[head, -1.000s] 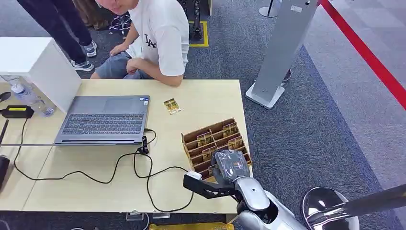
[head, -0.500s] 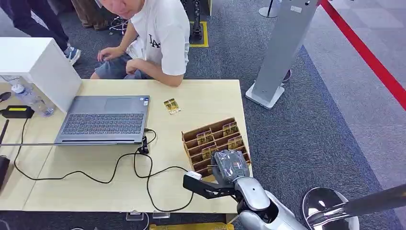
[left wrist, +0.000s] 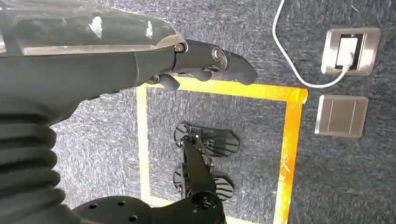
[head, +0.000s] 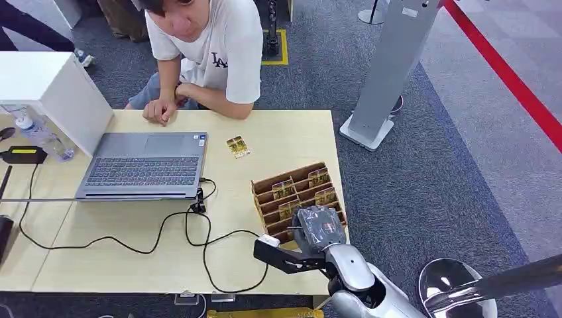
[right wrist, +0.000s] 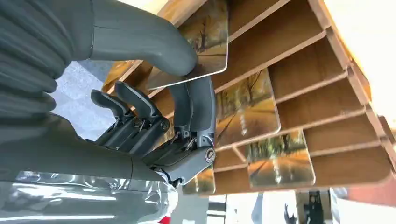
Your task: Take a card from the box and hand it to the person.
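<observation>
A brown wooden card box (head: 291, 182) with several slots stands at the table's right front, with picture cards (head: 319, 177) upright in it. My right hand (head: 319, 228) is over the box's near rows. In the right wrist view my right hand (right wrist: 177, 107) pinches one card (right wrist: 210, 37) between the thumb above and fingers below, at a slot of the box (right wrist: 327, 74). My left hand (left wrist: 210, 60) hangs over the carpet, holding nothing. The person (head: 219, 53) in a white shirt sits at the far side, one hand (head: 159, 111) on the table edge.
A grey laptop (head: 142, 165) sits at the table's left, with a black cable (head: 172, 232) looping across the front. A loose card (head: 238, 146) lies near the far edge. A white box (head: 53, 93) and a bottle (head: 36, 132) stand far left. A grey pillar (head: 391, 66) stands at the right.
The person has leaned forward and set a hand on the table's far edge. Another person at the top left has walked away. My right hand has barely moved.
</observation>
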`<action>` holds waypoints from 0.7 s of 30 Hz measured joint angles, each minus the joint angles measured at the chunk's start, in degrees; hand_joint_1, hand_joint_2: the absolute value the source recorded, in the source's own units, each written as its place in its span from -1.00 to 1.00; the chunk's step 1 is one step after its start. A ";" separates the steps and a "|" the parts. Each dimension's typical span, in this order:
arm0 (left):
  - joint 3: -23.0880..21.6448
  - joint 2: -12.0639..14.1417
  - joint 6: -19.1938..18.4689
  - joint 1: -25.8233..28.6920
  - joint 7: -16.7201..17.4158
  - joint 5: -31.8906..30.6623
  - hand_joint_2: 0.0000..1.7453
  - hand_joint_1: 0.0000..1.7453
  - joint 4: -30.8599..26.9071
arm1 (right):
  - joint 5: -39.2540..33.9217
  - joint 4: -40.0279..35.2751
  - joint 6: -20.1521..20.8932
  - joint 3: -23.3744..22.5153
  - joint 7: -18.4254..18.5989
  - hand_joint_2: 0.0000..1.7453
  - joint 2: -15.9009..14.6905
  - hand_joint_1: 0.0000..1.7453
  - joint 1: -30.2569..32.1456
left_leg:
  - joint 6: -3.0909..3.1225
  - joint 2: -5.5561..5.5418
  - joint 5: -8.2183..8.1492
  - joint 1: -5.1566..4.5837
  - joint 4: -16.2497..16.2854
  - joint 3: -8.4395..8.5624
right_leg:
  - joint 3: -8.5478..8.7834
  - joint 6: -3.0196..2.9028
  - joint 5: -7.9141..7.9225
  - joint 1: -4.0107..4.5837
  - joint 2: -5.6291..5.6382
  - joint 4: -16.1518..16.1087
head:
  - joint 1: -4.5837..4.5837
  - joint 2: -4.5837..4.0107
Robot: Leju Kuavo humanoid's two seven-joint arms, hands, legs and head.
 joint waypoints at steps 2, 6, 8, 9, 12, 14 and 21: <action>0.00 0.04 0.07 0.00 0.09 0.17 1.00 -1.00 0.00 | 1.01 -0.92 -0.94 -0.33 0.48 1.00 -0.22 1.00 -0.02 | 0.00 0.00 0.00 0.00 0.00 -0.01 | 0.00 0.00 0.00 0.00 0.00 0.00 | 0.00 0.00; 0.00 0.09 0.04 0.06 0.07 0.42 1.00 -1.00 0.00 | 4.15 -5.96 -4.06 -1.79 1.77 1.00 -1.46 1.00 -0.89 | 0.00 0.00 0.00 -0.01 0.01 -0.03 | -0.02 0.01 0.01 -0.01 0.00 0.00 | 0.04 0.00; 0.00 0.11 0.04 0.07 0.04 0.44 1.00 -1.00 0.00 | 4.50 -8.70 -4.05 -2.73 2.10 1.00 -2.16 1.00 -2.08 | 0.00 0.01 0.00 -0.01 0.02 -0.02 | -0.02 0.01 0.01 -0.01 0.01 0.00 | 0.04 0.00; 0.00 0.11 0.04 0.06 0.00 0.44 1.00 -1.00 0.00 | 4.55 -9.87 -4.02 -3.04 2.23 1.00 -2.45 1.00 -2.52 | 0.00 0.01 0.00 -0.01 0.03 -0.01 | -0.02 0.01 0.01 -0.01 0.01 0.00 | 0.09 0.00; 0.00 0.11 0.04 0.10 -0.06 0.46 1.00 -1.00 0.00 | 5.95 -12.77 -4.83 -3.63 1.86 1.00 -3.02 1.00 -2.75 | 0.00 0.00 0.00 -0.01 0.03 -0.06 | -0.04 0.01 0.01 -0.01 0.00 0.00 | 0.09 0.00; 0.00 0.11 0.07 0.10 -0.09 0.50 1.00 -1.00 0.00 | 6.89 -14.77 -5.92 -3.87 0.92 1.00 -3.26 1.00 -3.58 | 0.00 0.01 0.00 -0.01 0.03 -0.06 | -0.06 0.01 0.01 -0.01 0.02 0.00 | 0.02 0.00; 0.00 0.11 -0.13 0.07 -0.22 0.46 1.00 -1.00 0.00 | 6.34 -17.90 -10.47 -4.02 -4.87 1.00 -3.10 1.00 -6.41 | 0.00 0.00 0.00 -0.01 0.03 -0.10 | -0.06 0.01 0.01 0.00 0.01 0.00 | -0.02 0.00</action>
